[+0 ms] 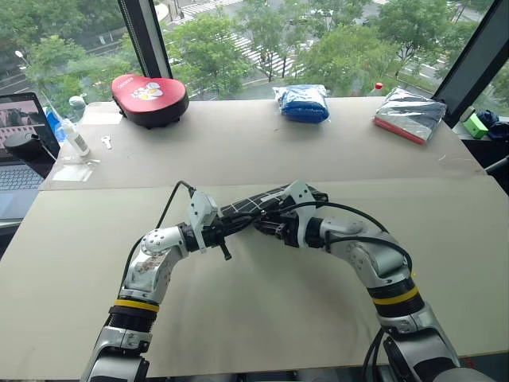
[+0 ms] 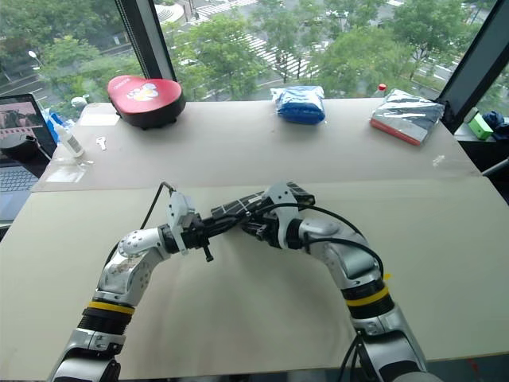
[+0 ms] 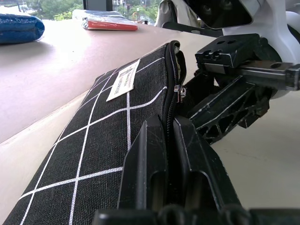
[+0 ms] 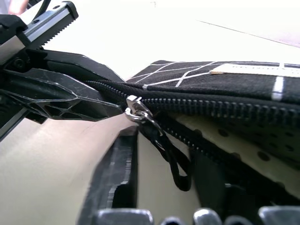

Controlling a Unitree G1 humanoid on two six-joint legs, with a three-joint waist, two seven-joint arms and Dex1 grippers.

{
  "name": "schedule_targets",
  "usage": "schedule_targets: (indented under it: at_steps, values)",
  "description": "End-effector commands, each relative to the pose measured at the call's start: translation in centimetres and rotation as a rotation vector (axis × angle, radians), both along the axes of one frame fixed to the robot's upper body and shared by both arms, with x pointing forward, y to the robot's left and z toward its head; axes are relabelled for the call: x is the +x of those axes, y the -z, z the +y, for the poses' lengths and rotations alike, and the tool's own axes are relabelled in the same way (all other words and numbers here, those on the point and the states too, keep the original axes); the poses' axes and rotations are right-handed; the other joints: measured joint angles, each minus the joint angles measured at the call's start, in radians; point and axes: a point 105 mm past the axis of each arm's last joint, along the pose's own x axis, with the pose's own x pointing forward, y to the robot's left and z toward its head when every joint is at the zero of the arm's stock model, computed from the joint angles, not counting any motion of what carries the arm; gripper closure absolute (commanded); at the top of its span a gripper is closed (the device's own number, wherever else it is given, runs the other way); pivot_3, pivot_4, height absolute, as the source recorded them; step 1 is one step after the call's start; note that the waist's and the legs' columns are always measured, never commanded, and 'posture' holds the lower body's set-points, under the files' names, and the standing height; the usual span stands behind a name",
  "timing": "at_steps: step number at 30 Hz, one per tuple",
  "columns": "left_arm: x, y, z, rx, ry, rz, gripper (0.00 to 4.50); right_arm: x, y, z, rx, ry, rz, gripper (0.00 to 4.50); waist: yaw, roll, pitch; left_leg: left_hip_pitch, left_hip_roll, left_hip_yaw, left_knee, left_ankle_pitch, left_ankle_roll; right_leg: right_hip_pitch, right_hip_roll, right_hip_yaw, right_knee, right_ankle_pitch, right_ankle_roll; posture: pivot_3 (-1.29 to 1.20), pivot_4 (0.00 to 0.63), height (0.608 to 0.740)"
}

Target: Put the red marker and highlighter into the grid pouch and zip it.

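Note:
The grid pouch [image 1: 248, 204] is black with white grid lines and a white label [image 3: 123, 80]; it is held up off the beige table between my two grippers. My left gripper [image 3: 169, 123] is shut on the pouch's zipper edge at its near end. My right gripper [image 4: 164, 145] comes in from the other side, its fingers open on either side of the black pull strap [image 4: 174, 161] that hangs from the silver zipper slider [image 4: 134, 107]. Past the slider the zipper stands open, showing a pale dotted lining [image 4: 234, 145]. The red marker and the highlighter are out of view.
At the far edge of the table by the window lie a red heart-shaped case [image 1: 149, 97], a blue bundle [image 1: 302, 102] and a silver packet with a red edge [image 1: 409, 115]. A laptop [image 1: 17, 139] and a small bottle [image 1: 75, 137] stand at the left.

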Motion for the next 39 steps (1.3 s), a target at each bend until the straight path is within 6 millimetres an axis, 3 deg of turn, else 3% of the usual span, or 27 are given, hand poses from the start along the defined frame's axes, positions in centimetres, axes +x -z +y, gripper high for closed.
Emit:
schedule_targets:
  at_steps: [1, 11, 14, 20, 25, 27, 30, 31, 34, 38, 39]
  values:
    - [-0.2, -1.1, -0.2, -0.018, 0.01, -0.04, 4.5, -0.3, -1.9, -0.5, 0.039, -0.025, -0.077, 4.39, 0.0, 0.0, 0.0, 0.0, 0.0, 0.0, 0.0, 0.0, 0.0, 0.0, 0.0, 0.0, 0.0, 0.0, 0.0, 0.0, 0.15, 0.74]
    - [-0.1, -1.1, -0.4, -0.019, 0.015, -0.038, 4.5, -1.6, -2.9, -1.8, 0.06, -0.063, -0.079, 4.39, -0.001, 0.0, 0.0, 0.0, 0.0, 0.0, 0.0, 0.0, 0.0, 0.0, 0.0, 0.0, 0.0, 0.0, 0.0, 0.0, 0.15, 0.74]
    - [-0.1, -1.1, -0.4, -0.02, 0.015, -0.037, 4.5, -1.1, -2.5, -4.2, -0.011, 0.016, -0.08, 4.39, 0.003, 0.0, 0.0, 0.0, 0.0, 0.0, 0.0, 0.0, 0.0, 0.0, 0.0, 0.0, 0.0, 0.0, 0.0, 0.0, 0.15, 0.74]
    - [-0.2, -1.0, -0.2, -0.018, 0.015, -0.031, 4.5, -0.4, -2.8, -11.9, -0.163, 0.166, -0.105, 4.39, 0.01, 0.0, 0.0, 0.0, 0.0, 0.0, 0.0, -0.001, 0.001, 0.001, -0.001, -0.001, -0.002, 0.0, 0.0, 0.0, 0.15, 0.74]
    - [-0.1, -1.0, -0.2, -0.019, 0.017, -0.029, 4.5, 0.0, -3.4, -16.8, -0.224, 0.283, -0.124, 4.39, 0.006, 0.0, 0.0, 0.0, 0.0, 0.001, 0.0, -0.001, 0.001, 0.001, 0.0, 0.0, -0.001, 0.0, 0.0, 0.0, 0.15, 0.74]
    - [-0.1, -1.0, -0.3, -0.02, 0.019, -0.029, 4.5, -0.1, -3.6, -17.2, -0.2, 0.292, -0.125, 4.39, 0.006, 0.0, 0.0, 0.0, 0.0, 0.001, 0.0, -0.001, 0.001, 0.001, 0.0, 0.0, -0.001, 0.0, 0.0, 0.0, 0.15, 0.74]
    - [0.0, -1.0, -0.5, -0.024, 0.027, -0.031, 4.5, -0.2, -3.5, -15.8, -0.152, 0.256, -0.142, 4.39, 0.007, 0.0, 0.0, 0.0, 0.0, 0.001, 0.0, -0.001, 0.001, 0.002, -0.001, 0.0, -0.001, 0.0, 0.0, 0.0, 0.15, 0.74]
    - [0.0, -1.0, -0.6, -0.025, 0.031, -0.032, 4.5, -0.2, -3.4, -15.5, -0.14, 0.249, -0.14, 3.81, 0.008, 0.0, 0.0, 0.0, 0.0, 0.001, 0.0, -0.001, 0.001, 0.002, -0.001, 0.0, -0.001, 0.0, 0.0, 0.0, 0.15, 0.74]
    - [0.0, -1.1, -0.8, -0.026, 0.038, -0.035, 4.5, -0.6, -3.0, -14.6, -0.087, 0.215, -0.121, 3.07, 0.008, 0.0, 0.0, 0.0, 0.0, 0.001, 0.0, -0.001, 0.001, 0.002, -0.001, 0.0, -0.001, 0.0, 0.0, 0.0, 0.15, 0.74]
    - [-0.2, -1.1, -0.9, -0.016, 0.055, -0.04, 4.5, -1.3, -2.6, -14.9, -0.008, 0.223, -0.048, 1.66, 0.009, 0.0, 0.0, 0.0, 0.0, 0.001, 0.0, -0.001, 0.001, 0.002, -0.001, 0.0, -0.001, 0.0, 0.0, 0.0, 0.15, 0.74]
    - [-0.2, -1.1, -0.9, -0.01, 0.062, -0.043, 4.5, -2.1, -2.9, -15.1, 0.025, 0.198, -0.031, 1.66, 0.012, 0.0, 0.0, 0.0, 0.0, 0.001, 0.0, -0.001, 0.001, 0.002, -0.001, 0.0, -0.001, 0.0, 0.0, 0.0, 0.15, 0.74]
